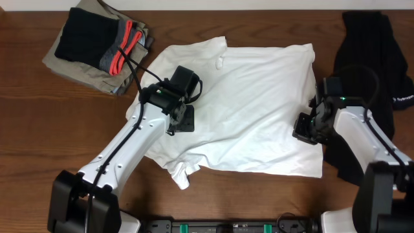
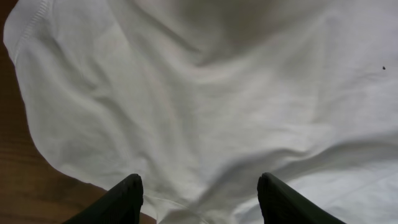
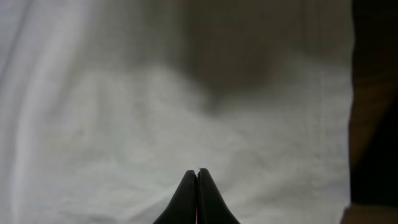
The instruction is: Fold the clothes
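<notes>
Left gripper [image 2: 199, 190]: its two fingers are spread, with nothing between them, poised over the white shirt [image 2: 205, 93]. The cloth under and ahead of it is rumpled. The shirt's curved edge runs just to its left, with bare table [image 2: 12, 180] past that edge.

Right gripper [image 3: 198, 177]: its fingers are pressed together, tips down at the shirt's far side from the left gripper. No cloth shows between them, so a pinch cannot be confirmed.

The shirt lies open and creased between the two grippers. Just past the right gripper's outer side lies a black garment [image 1: 372, 52], unfolded. Well beyond the left gripper, to its left and off the shirt, sits a pile [image 1: 97, 45] of folded clothes.

The step in hand looks like taking hold of the shirt; no fold appears made yet. The next move likely calls for the right gripper to pull the shirt's edge to the right, while the left stays open and still.

Count: two grippers, one shirt, one black garment, and one pile showing three layers.
</notes>
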`<state>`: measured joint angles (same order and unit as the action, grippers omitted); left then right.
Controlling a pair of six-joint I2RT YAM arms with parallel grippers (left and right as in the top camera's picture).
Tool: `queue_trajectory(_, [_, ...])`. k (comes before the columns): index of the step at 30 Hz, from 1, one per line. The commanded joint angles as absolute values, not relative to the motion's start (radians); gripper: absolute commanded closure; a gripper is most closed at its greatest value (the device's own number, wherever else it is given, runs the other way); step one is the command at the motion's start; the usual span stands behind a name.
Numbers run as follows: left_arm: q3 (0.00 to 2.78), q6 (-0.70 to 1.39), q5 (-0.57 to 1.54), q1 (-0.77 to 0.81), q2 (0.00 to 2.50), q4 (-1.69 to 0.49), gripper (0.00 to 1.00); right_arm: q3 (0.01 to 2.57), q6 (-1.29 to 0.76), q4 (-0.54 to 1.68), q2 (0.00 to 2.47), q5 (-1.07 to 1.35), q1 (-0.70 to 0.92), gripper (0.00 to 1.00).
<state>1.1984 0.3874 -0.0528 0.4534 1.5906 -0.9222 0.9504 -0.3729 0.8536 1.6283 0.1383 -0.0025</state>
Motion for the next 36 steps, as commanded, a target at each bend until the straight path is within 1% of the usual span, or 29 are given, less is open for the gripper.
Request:
queue_trajectory(1, [1.21, 0.374, -0.064, 0.448, 1.588, -0.925, 0.39, 0.945, -0.358, 0.823, 1.677, 0.147, -0.008, 0.99])
queue_trajectory(10, [1.21, 0.374, -0.065, 0.448, 1.588, -0.917, 0.38, 0.946, -0.342, 0.67, 1.83, 0.173, -0.016, 0.98])
queue_trajectory(16, [1.21, 0.375, -0.065, 0.448, 1.588, -0.887, 0.38, 0.946, -0.343, 0.563, 1.922, 0.172, -0.06, 0.98])
queue_trajectory(24, [1.208, 0.375, -0.065, 0.448, 1.588, -0.852, 0.38, 0.995, -0.343, 0.376, 2.017, 0.165, -0.216, 0.99])
queue_trajectory(28, [1.201, 0.374, -0.065, 0.448, 1.588, -0.82, 0.38, 1.088, -0.301, 0.353, 2.031, 0.211, -0.278, 0.99])
queue_trajectory(30, [1.199, 0.374, -0.065, 0.448, 1.589, -0.81, 0.38, 1.155, -0.268, 0.395, 2.031, 0.254, -0.288, 0.99])
queue_trajectory(32, [1.199, 0.374, -0.065, 0.448, 1.589, -0.809, 0.38, 1.235, -0.245, 0.479, 2.031, 0.274, -0.286, 0.95])
queue_trajectory(35, [1.199, 0.374, -0.065, 0.448, 1.589, -0.82, 0.38, 1.367, -0.203, 0.639, 2.02, 0.298, -0.276, 0.74])
queue_trajectory(36, [1.199, 0.374, -0.064, 0.448, 1.589, -0.829, 0.38, 1.412, -0.195, 0.696, 2.012, 0.305, -0.273, 0.66])
